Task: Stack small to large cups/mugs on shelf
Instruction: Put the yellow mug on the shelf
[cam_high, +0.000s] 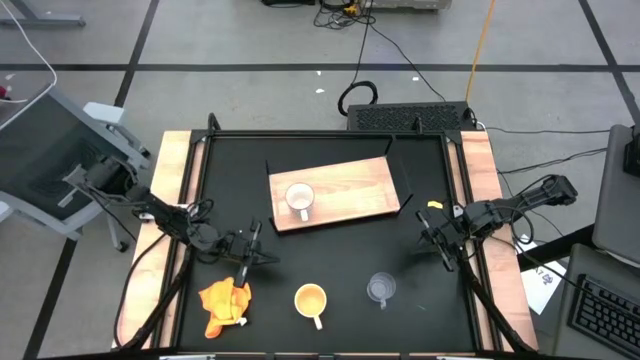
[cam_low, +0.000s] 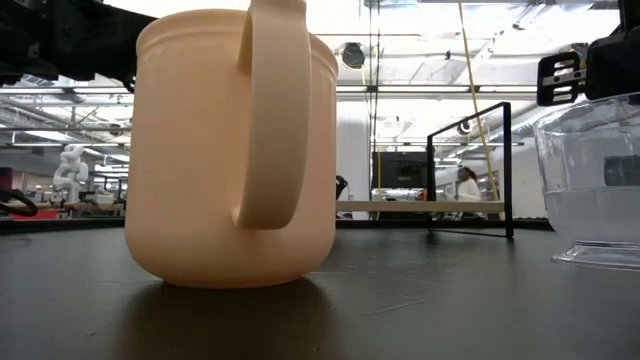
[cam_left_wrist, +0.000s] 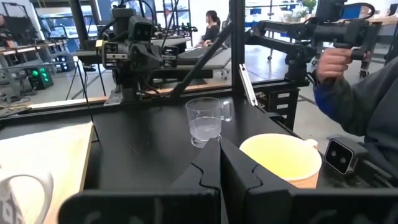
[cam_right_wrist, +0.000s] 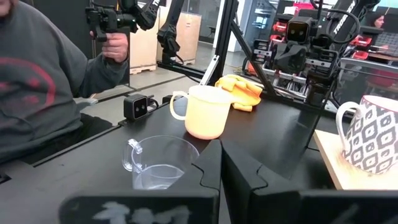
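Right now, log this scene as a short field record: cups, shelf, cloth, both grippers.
white cup: upright on the shelf, patterned side visible from the right wrist view
shelf: wooden board at the table's far middle, holding only the white cup
yellow cup: on the black tabletop, near edge, off the shelf
clear glass cup: on the tabletop beside the yellow cup, apart from it
orange cloth: crumpled at the near left
left gripper: shut, empty, above the cloth
right gripper: shut, empty, at the right side
stacking: not yet begun
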